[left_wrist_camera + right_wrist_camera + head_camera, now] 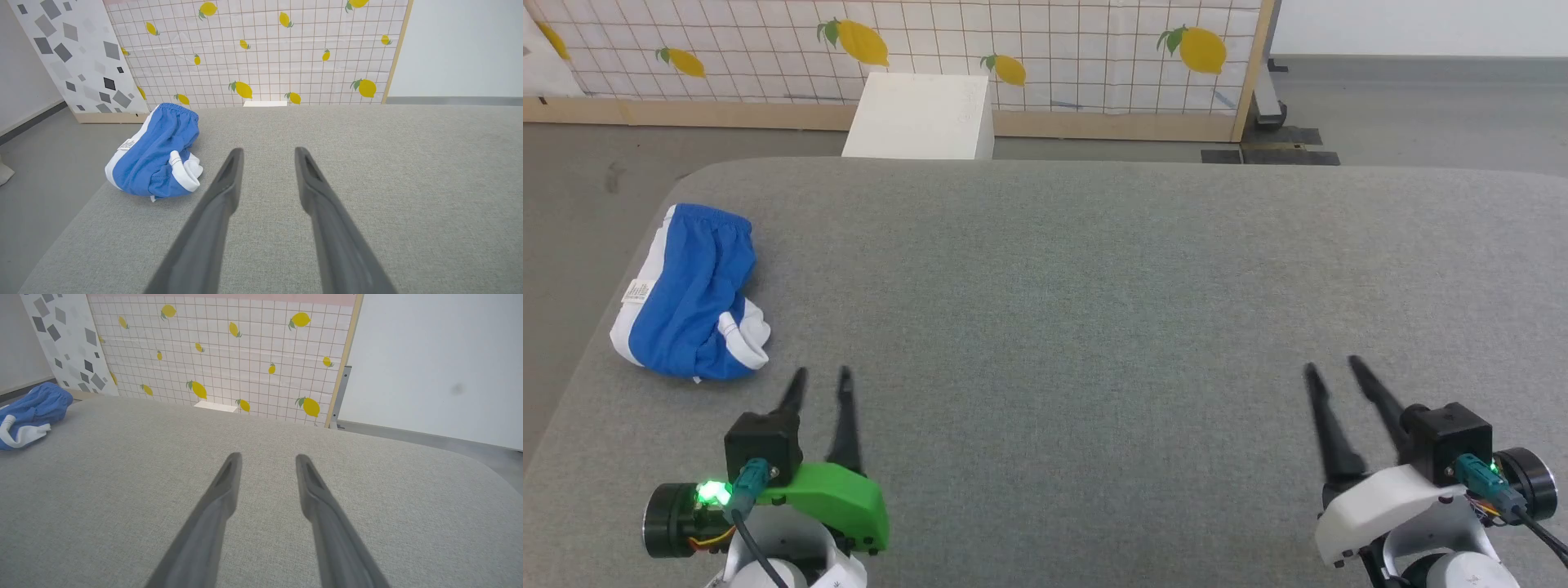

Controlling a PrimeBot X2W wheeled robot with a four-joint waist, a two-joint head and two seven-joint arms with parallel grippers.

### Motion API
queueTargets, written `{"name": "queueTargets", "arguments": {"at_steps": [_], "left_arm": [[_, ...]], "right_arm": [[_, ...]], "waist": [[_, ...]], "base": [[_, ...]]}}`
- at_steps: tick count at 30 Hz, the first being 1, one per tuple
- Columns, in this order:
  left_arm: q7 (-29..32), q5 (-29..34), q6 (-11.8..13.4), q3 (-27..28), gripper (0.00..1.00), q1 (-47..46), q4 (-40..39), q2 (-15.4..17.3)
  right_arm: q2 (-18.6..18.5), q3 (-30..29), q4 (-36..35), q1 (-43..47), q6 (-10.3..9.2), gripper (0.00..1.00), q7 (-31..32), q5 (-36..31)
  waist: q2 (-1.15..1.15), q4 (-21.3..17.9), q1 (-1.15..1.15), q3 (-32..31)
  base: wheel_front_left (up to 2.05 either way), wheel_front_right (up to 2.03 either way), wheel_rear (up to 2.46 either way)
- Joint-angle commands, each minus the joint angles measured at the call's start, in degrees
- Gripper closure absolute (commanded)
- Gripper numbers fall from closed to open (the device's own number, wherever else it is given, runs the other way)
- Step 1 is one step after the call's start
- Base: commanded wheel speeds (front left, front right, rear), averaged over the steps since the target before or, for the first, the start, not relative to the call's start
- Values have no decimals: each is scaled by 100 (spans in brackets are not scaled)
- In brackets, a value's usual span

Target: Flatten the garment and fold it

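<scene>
My left end effector [823, 374] sits at the lower left of the head view with its two fingers apart and nothing between them. The right end effector [1332, 365], at the lower right, is parted and empty as well. Both hover over bare grey counter [1094, 286].

The garment [690, 298] lies in a crumpled heap at the left of the head view, just up and left of my left fingers and well apart from the right ones. Its white side stripe and label [636, 291] run right along the counter's left edge, with the floor [572, 245] directly beyond.

That edge is my main worry. If I come in from the right and nudge the heap rather than pinch it, I judge it could slide off onto the floor. The same could happen if I drag it the wrong way while spreading it.

The bunching is the second risk. The blue cloth is doubled over itself and a white-trimmed leg opening [743, 331] is turned up at the near end. A blind pinch may catch several layers at once, so a pull would tighten the wad instead of opening it.

Lastly, the right arm must cross most of the counter to help, and two sets of long fingers working on one small heap could knock together.
</scene>
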Motion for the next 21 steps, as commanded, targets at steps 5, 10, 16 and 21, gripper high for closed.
{"name": "queueTargets", "arguments": {"at_steps": [5,10,16,21], "left_arm": [[1,2,0,-2,0,3,1,1],[4,2,1,-3,0,6,2,3],[10,-7,3,-6,0,10,3,6],[10,-7,2,-15,0,12,0,15]], "right_arm": [[-1,0,0,-3,0,0,-2,-3],[-7,-4,-1,-7,-1,0,-10,-32],[-5,-16,0,-13,-1,0,-29,-43],[-1,-17,0,-20,-1,0,-53,-18]], "waist": [[0,0,0,0],[0,0,0,0],[0,0,0,1],[0,-2,0,2]], "base": [[0,0,0],[0,0,0],[0,0,0],[0,0,0]]}}
